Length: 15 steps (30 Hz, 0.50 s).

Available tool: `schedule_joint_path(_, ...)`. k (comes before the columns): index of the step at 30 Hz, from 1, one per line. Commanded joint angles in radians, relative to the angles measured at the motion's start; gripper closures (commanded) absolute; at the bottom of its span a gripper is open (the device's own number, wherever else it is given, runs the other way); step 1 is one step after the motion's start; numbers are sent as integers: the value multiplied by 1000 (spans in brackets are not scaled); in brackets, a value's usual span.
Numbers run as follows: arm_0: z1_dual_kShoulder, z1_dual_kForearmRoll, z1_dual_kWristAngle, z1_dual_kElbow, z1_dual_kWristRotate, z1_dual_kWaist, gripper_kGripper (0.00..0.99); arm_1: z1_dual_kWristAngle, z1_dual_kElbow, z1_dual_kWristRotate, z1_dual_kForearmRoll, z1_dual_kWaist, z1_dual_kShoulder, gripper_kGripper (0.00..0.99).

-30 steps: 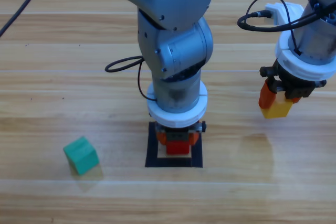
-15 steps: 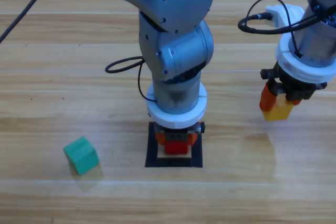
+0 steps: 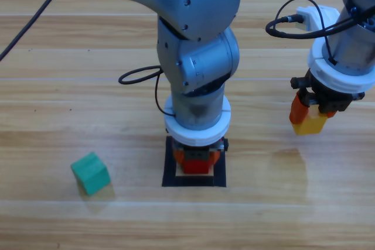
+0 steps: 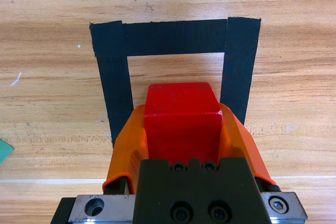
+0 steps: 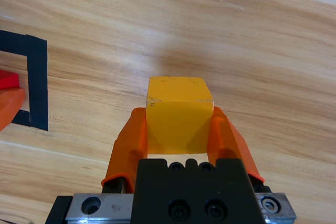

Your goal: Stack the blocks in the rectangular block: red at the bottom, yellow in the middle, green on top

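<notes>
Jaws grip red cube (image 4: pixel 181 121), yellow cube (image 5: pixel 179 119); both slightly scuffed.

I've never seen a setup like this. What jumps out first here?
The big left arm at centre, its gripper clamping a red cube over a black tape square. To the right, the other gripper holds a yellow cube above the table, while a green cube sits alone at lower left.

Wooden table (image 3: pixel 70 92), light planks w/ grain; nothing else.
</notes>
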Motion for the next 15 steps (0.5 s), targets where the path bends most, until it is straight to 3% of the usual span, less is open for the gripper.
schedule_joint_path(1,56,-12,12,5,-7,-16,820,6,24,-3,-18,8,-36,676)
schedule_joint_path(8,39,-9,12,4,-19,-18,217,6,25,-1,-18,8,-36,676)
schedule_joint_path(15,21,-4,14,10,-24,-19,131,6,25,0,-20,8,-42,676)
